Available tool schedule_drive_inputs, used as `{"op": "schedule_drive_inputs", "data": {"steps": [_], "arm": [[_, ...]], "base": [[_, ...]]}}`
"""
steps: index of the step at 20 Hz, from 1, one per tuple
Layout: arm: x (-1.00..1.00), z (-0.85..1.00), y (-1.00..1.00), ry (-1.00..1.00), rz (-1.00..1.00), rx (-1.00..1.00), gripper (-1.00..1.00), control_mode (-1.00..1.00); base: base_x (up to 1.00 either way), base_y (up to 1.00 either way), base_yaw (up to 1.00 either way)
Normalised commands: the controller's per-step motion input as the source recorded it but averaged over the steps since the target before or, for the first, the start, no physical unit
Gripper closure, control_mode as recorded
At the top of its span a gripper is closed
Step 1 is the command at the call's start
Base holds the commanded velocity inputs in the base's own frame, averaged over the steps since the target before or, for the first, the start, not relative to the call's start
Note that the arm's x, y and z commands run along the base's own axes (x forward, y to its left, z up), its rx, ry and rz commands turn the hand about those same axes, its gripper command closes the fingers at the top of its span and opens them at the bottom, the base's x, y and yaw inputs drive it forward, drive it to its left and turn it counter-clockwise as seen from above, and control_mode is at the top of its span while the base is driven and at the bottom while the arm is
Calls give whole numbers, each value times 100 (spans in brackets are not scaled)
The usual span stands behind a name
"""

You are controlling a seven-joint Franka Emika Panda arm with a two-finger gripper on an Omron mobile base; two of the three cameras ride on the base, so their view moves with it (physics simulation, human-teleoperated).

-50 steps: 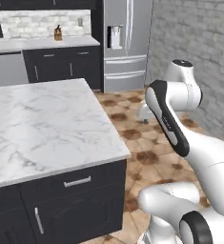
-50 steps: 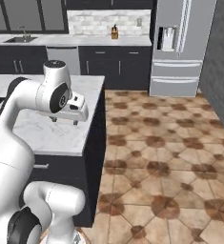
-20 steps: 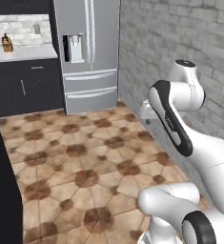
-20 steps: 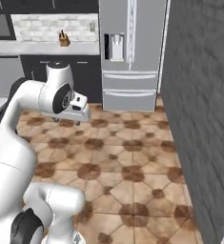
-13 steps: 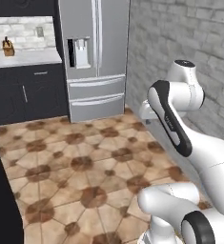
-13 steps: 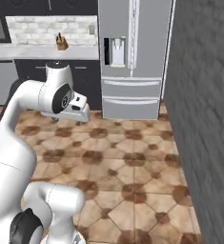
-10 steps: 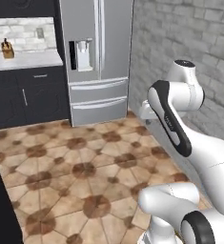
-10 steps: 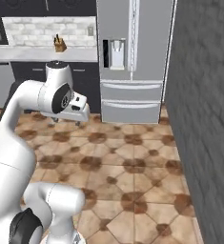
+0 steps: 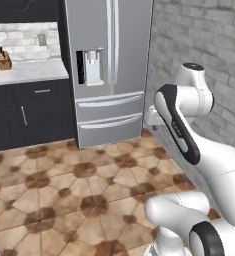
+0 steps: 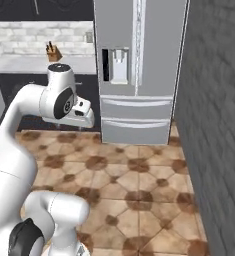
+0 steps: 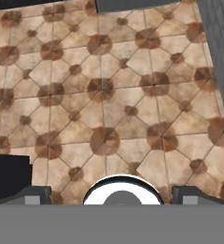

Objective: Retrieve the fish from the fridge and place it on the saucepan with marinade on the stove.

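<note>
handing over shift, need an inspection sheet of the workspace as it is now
surface: tiled floor, bare in front of the fridge
job's things: fridge, both doors and drawers shut; fish, saucepan and stove nothing seen
clutter: knife block on the counter
grippers: gripper points down at the floor, jaws open, holding nothing
cables: nothing seen
surroundings: dark cabinets left of the fridge, grey brick wall to its right

Home kitchen, steel fridge (image 9: 109, 70), dark cabinets (image 9: 26, 115), tiled floor (image 9: 84, 195)

Even, bright rendered light; no glare or hard shadows; slightly soft, low-resolution detail throughout.
</note>
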Motion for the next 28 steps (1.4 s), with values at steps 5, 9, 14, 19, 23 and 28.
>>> {"op": "schedule_drive_inputs", "data": {"steps": [5, 9, 14, 19, 23, 28], "arm": [[0, 0, 0, 0, 0, 0, -100, 100], [0, 0, 0, 0, 0, 0, -100, 100], [0, 0, 0, 0, 0, 0, -100, 100], [0, 0, 0, 0, 0, 0, -100, 100], [0, 0, 0, 0, 0, 0, -100, 100], [0, 0, 0, 0, 0, 0, -100, 100]], "base": [[100, -37, 0], [100, -46, 0], [100, -38, 0], [100, -21, 3], [100, -12, 8], [83, -53, 14]]}}
